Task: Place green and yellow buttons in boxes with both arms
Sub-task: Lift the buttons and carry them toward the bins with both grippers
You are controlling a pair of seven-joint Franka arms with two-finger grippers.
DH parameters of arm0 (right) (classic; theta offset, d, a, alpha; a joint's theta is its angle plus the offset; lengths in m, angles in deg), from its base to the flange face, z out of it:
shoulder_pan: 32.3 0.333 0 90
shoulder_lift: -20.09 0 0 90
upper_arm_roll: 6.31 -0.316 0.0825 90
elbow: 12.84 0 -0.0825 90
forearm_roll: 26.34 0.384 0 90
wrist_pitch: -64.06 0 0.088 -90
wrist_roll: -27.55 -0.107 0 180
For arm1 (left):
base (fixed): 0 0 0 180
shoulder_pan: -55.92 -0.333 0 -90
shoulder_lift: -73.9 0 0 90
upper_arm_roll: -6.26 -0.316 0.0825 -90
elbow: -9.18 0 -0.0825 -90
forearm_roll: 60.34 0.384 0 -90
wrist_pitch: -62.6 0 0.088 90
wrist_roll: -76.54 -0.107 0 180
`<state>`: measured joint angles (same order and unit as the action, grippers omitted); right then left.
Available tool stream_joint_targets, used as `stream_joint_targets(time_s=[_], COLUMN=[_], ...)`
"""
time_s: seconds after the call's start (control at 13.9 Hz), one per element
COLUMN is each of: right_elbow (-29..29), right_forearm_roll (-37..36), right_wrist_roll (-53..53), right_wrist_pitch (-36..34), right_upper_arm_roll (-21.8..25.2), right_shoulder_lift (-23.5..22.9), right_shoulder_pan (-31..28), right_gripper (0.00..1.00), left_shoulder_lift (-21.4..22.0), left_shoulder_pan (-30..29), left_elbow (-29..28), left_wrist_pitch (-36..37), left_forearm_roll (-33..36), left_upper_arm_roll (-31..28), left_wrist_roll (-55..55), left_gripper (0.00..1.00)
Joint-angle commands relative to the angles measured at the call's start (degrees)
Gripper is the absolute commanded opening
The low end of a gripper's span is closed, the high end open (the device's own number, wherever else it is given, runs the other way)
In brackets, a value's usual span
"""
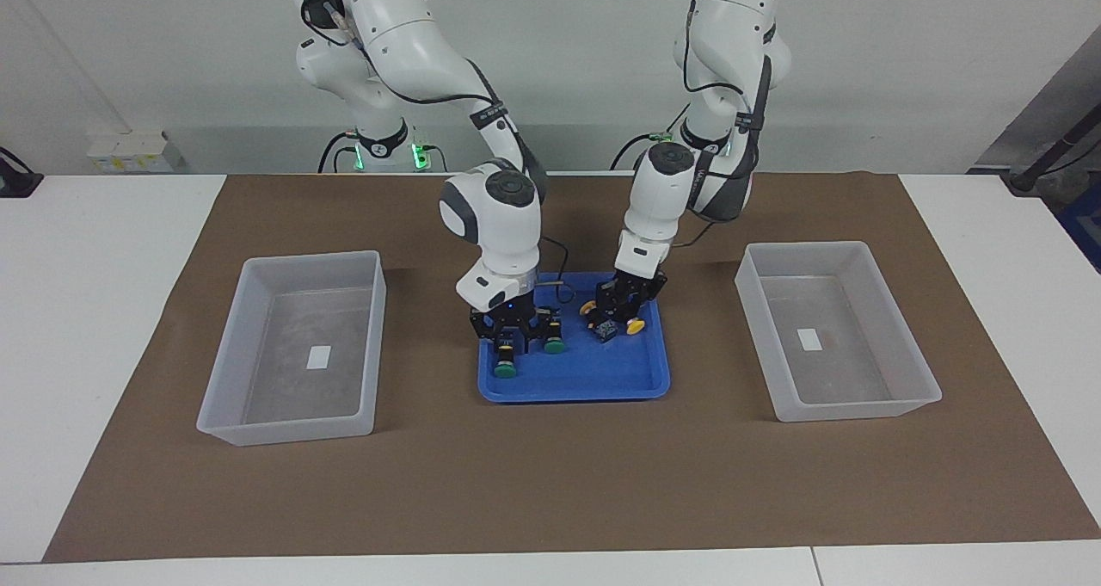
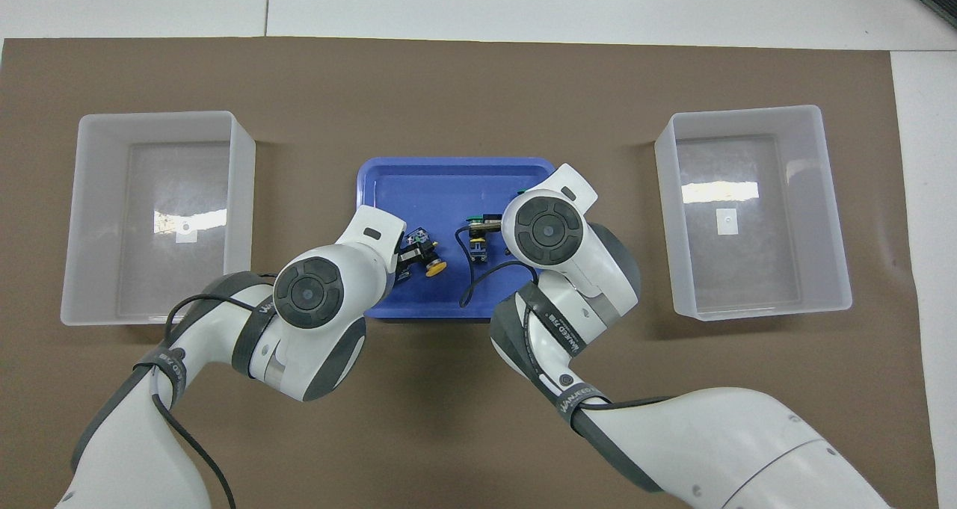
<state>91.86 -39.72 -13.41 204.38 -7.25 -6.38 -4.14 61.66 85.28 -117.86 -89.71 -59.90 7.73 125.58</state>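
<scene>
On the blue tray (image 1: pixel 575 393) at the middle of the brown mat (image 1: pixel 550 483) lie all four buttons. Reading the facing view as a dial centred on the tray, the two green buttons (image 1: pixel 505 367) (image 1: pixel 555 343) lie toward nine o'clock, caps pointing to six. One of them lies nearer to the tray's six o'clock rim than the other. The two yellow buttons lie toward one o'clock, close together on their sides.

The left gripper (image 1: pixel 621 317) is down in the tray among the yellow pair. Its fingers are pressed together on the black body of the yellow button (image 1: pixel 635 326) whose cap points toward the left arm's end of the table (image 1: pixel 86 311). The second yellow button (image 1: pixel 588 308) lies just beside it, its cap free. The right gripper (image 1: pixel 513 338) is low over the body of the green button nearest the six o'clock rim, with the other green cap just beside it. Whether that gripper has closed I cannot tell.

The boxes stand on the mat well apart from the tray, one at nine o'clock (image 1: pixel 284 431) and one at three o'clock (image 1: pixel 860 410). Each holds only a small white label.
</scene>
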Motion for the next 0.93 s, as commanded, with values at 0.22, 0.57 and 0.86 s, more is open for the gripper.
stream_joint_targets(time_s=[0.22, 0.57, 0.86], right_elbow=[0.6, -0.02, -1.16], right_forearm_roll=[-1.82, -1.82, -1.12], right_wrist_roll=[-3.77, 7.8, 22.3], right_wrist_pitch=[-2.05, -11.02, -10.68], right_upper_arm_roll=[-0.02, -0.03, -0.11], right_shoulder_lift=[5.79, 12.4, 12.93], right_shoulder_pan=[-3.97, -13.37, -21.19], right_gripper=[0.0, 0.0, 0.0], left_shoulder_lift=[2.39, 6.43, 6.26], left_shoulder_pan=[-5.0, -15.01, -25.29], left_elbow=[11.79, 14.35, 16.12], left_wrist_pitch=[18.42, 28.11, 29.27], left_forearm_roll=[1.14, 0.96, -1.75], left_upper_arm_roll=[-0.24, -0.15, -0.06], left_wrist_roll=[-4.29, -21.58, -39.23], left_gripper=[0.0, 0.0, 0.0])
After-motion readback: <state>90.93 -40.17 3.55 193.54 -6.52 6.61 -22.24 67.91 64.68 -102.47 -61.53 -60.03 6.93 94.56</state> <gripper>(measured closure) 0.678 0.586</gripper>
